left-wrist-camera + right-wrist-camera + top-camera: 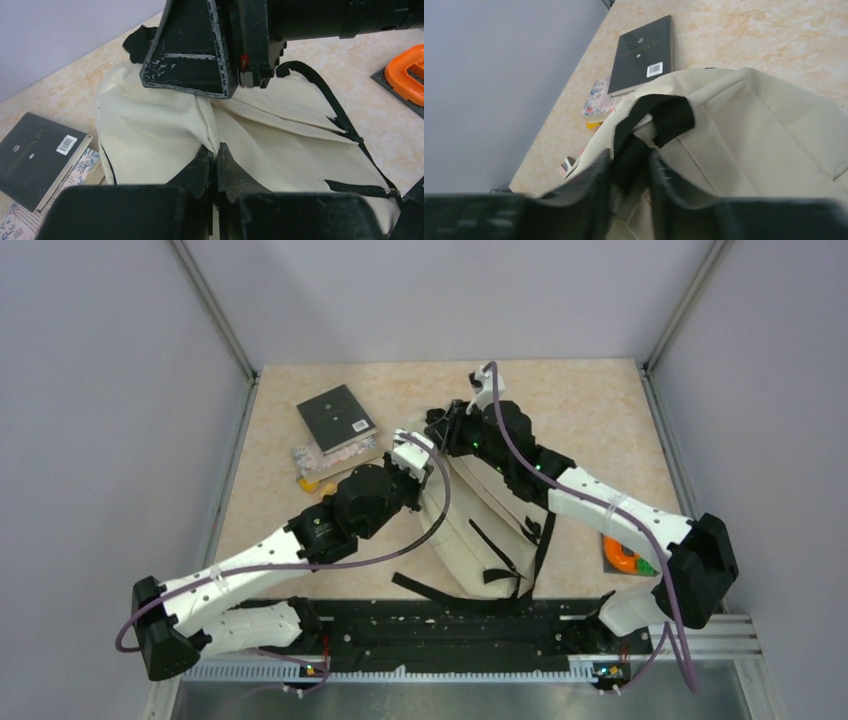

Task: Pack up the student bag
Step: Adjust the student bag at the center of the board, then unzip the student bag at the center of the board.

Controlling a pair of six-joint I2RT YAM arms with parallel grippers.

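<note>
The student bag (470, 530) is held up by its top over the counter (600, 410); I'm pinching its fabric with the left pincer (216, 156) and its strap (661, 114) with the right pincer (630, 165).

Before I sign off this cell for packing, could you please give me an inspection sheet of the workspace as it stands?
Surface: beige marbled table.
Job's things: cream bag held up by both grippers mid-table, straps toward the arm bases.
Clutter: black notebook over a floral booklet, yellow item beside them, far left; orange item on a grey pad, near right.
Grippers: left gripper shut on a fold of bag fabric; right gripper shut on the bag's black loop.
Cables: a purple cable along each arm; the left one hangs loose beside the bag.
Surroundings: pale walls, metal frame posts.
</note>
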